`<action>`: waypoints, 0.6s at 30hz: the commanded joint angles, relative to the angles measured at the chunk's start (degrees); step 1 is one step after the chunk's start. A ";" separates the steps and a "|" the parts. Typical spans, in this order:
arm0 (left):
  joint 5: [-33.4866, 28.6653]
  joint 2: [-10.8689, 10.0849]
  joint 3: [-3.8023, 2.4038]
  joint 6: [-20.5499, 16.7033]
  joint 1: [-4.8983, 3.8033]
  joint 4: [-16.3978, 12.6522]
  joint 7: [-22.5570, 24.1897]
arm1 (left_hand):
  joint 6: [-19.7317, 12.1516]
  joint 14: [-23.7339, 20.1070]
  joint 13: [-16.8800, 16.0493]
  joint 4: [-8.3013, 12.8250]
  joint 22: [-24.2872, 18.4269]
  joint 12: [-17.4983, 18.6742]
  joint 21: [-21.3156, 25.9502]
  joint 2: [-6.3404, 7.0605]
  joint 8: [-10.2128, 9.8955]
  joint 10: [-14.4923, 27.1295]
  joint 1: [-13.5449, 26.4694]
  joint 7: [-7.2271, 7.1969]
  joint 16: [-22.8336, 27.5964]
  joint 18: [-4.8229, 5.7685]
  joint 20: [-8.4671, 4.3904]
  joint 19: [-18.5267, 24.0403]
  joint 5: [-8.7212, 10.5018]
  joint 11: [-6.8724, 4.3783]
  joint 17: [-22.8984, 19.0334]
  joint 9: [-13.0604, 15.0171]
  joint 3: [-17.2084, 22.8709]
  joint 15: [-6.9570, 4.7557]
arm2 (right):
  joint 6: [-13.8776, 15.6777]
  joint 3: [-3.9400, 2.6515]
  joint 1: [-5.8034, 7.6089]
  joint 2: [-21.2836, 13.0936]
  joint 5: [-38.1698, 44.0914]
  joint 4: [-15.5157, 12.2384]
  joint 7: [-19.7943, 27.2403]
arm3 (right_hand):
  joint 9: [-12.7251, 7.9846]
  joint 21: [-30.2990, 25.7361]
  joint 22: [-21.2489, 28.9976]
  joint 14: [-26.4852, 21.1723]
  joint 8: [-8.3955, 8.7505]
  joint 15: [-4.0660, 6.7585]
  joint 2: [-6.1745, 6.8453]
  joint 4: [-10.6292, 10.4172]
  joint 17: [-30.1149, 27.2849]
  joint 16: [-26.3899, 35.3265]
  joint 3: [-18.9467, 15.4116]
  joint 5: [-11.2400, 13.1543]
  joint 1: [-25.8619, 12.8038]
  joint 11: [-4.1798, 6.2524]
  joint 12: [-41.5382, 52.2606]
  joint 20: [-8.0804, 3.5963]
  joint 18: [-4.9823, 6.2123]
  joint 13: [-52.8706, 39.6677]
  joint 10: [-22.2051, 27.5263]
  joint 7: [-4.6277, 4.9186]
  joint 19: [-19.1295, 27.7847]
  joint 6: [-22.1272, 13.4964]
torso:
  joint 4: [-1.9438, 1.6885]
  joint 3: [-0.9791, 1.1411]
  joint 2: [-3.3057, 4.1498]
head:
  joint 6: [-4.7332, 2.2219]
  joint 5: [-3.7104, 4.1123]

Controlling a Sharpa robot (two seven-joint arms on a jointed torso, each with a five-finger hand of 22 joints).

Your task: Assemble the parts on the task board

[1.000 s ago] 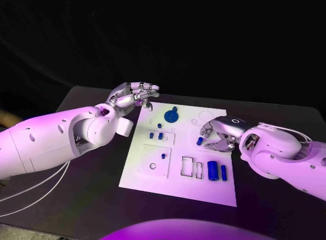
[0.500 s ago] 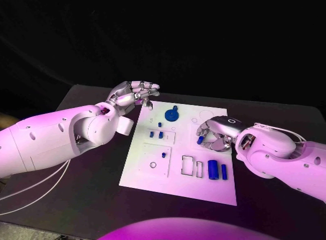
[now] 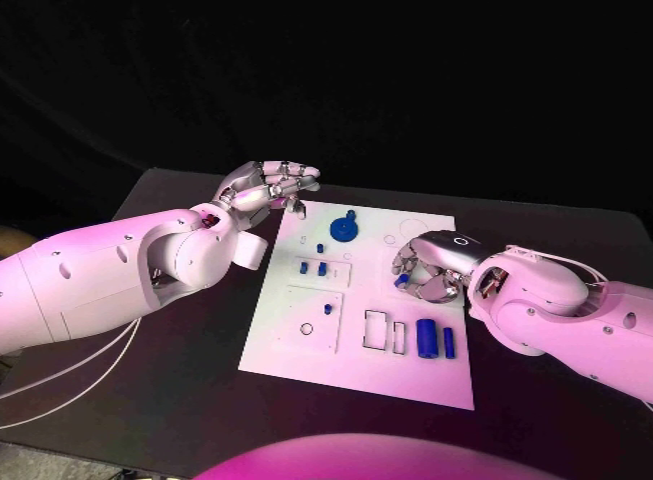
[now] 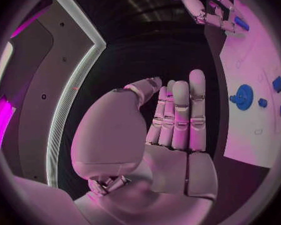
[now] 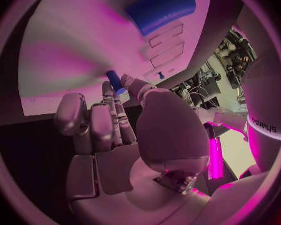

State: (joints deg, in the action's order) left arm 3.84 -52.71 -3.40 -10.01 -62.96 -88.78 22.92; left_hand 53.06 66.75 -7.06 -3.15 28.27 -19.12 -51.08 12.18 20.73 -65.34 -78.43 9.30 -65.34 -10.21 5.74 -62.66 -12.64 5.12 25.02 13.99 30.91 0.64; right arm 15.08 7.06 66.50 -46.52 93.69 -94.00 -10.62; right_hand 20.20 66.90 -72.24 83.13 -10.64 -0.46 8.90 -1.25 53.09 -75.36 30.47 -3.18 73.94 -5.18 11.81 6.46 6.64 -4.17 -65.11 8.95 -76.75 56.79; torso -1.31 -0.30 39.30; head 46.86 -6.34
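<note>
Parts board [image 3: 358,345] lies on the table under the right robot hand [image 3: 429,270], which is closing around a small blue peg [image 5: 115,80] that could slip sideways if misaligned, while the left robot hand [image 3: 266,187] hovers empty, fingers together.

A dark surface [image 3: 153,400] with a matte top fills the lower part of the head view, its far edge running across behind the work area. Behind it hangs a black backdrop [image 3: 413,90], faintly creased like cloth. Thin white cables [image 3: 67,385] trail over the surface's near left part. Violet-pink light tints everything it reaches.
</note>
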 commanded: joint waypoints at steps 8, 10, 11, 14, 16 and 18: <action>0.15 0.01 -0.03 1.40 -0.03 -0.17 -0.01 | -0.13 0.17 0.01 0.11 -0.06 0.16 0.18 -0.33 -0.39 0.24 -0.13 0.21 -0.33 -0.36 0.15 -0.37 -0.05 -0.06 -0.08 -0.06 -0.20 0.02 | 0.31 0.04 -0.08 0.23 2.25 0.10 -0.18 | 1.46 1.63 -1.47 0.46 -2.87 1.28 -2.70 0.40 0.93 -0.76 3.36 0.38 1.40 1.63 1.08 -1.09 -1.36 -0.77 -3.60 -1.59 -1.03 3.40 | -0.02 -0.02 -0.05 | 0.12 -0.01; 0.16 0.00 -0.03 1.46 -0.03 -0.17 -0.07 | -0.11 0.20 0.01 0.11 -0.06 0.16 0.17 -0.39 -0.38 0.21 -0.15 0.20 -0.36 -0.36 0.15 -0.39 -0.06 -0.07 -0.07 -0.05 -0.17 0.02 | 0.36 0.04 -0.08 0.22 2.58 0.15 -0.31 | 1.71 1.89 -1.72 0.50 -3.18 1.36 -2.87 0.86 1.10 -0.85 4.01 0.38 1.81 1.69 1.04 -1.22 -1.43 -0.82 -3.77 -1.59 -1.17 3.35 | -0.06 -0.03 -0.05 | 0.17 0.01; 0.16 -0.01 -0.03 1.48 -0.03 -0.17 -0.09 | -0.11 0.21 0.00 0.11 -0.06 0.16 0.17 -0.39 -0.38 0.21 -0.15 0.20 -0.36 -0.36 0.15 -0.39 -0.06 -0.07 -0.07 -0.05 -0.17 0.02 | 0.37 0.04 -0.08 0.21 2.70 0.16 -0.35 | 1.73 1.90 -1.73 0.50 -3.21 1.37 -2.88 0.90 1.12 -0.86 4.06 0.38 1.84 1.69 1.03 -1.23 -1.44 -0.82 -3.78 -1.59 -1.17 3.35 | -0.06 -0.03 -0.05 | 0.17 0.01; 0.16 -0.04 -0.03 1.54 -0.03 -0.19 -0.15 | -0.09 0.24 0.00 0.12 -0.06 0.17 0.16 -0.45 -0.38 0.19 -0.19 0.19 -0.40 -0.37 0.15 -0.42 -0.07 -0.08 -0.06 -0.05 -0.15 0.01 | 0.46 0.04 -0.08 0.18 3.01 0.15 -0.44 | 1.92 2.05 -1.89 0.53 -3.45 1.39 -2.76 1.27 1.19 -0.91 4.36 0.38 2.01 1.69 0.98 -1.29 -1.48 -0.86 -3.86 -1.55 -1.25 3.30 | 0.00 -0.03 -0.02 | 0.22 -0.02; 0.17 -0.05 -0.03 1.57 -0.03 -0.18 -0.18 | -0.09 0.24 0.00 0.12 -0.06 0.17 0.16 -0.45 -0.38 0.19 -0.19 0.19 -0.40 -0.37 0.15 -0.42 -0.07 -0.08 -0.06 -0.05 -0.15 0.01 | 0.59 0.04 -0.08 0.18 3.15 0.08 -0.44 | 2.00 2.12 -1.96 0.52 -3.54 1.40 -2.71 1.42 1.18 -0.91 4.47 0.39 2.08 1.70 0.98 -1.31 -1.50 -0.89 -3.91 -1.53 -1.28 3.28 | 0.04 -0.03 -0.03 | 0.19 -0.08; 0.18 -0.05 -0.03 1.60 -0.03 -0.18 -0.20 | -0.09 0.24 0.00 0.12 -0.06 0.17 0.16 -0.45 -0.38 0.19 -0.19 0.19 -0.40 -0.37 0.15 -0.42 -0.07 -0.08 -0.06 -0.05 -0.15 0.01 | 0.98 0.04 -0.08 0.13 3.24 -0.12 -0.34 | 2.22 2.29 -2.13 0.54 -3.83 1.42 -2.64 1.82 1.29 -0.97 4.75 0.39 2.27 1.73 1.01 -1.35 -1.54 -0.97 -4.12 -1.51 -1.35 3.30 | 0.07 -0.02 -0.06 | 0.19 -0.11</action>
State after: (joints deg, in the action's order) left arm 3.86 -52.81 -3.40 -9.55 -62.96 -88.81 22.63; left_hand 53.06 66.75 -7.06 -3.15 28.28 -19.12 -51.08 12.18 20.72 -65.34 -78.43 9.30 -65.34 -10.21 5.74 -62.66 -12.64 5.12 25.03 13.99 30.91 0.64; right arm 15.61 7.09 66.47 -46.40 95.51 -93.89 -10.88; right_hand 22.37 68.89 -74.32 83.52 -14.18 0.54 6.55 0.09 54.30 -76.01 34.50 -2.39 75.48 -4.67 12.66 5.33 5.71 -5.03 -67.66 7.40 -77.88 59.93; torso -1.31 -0.33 39.26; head 47.07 -6.37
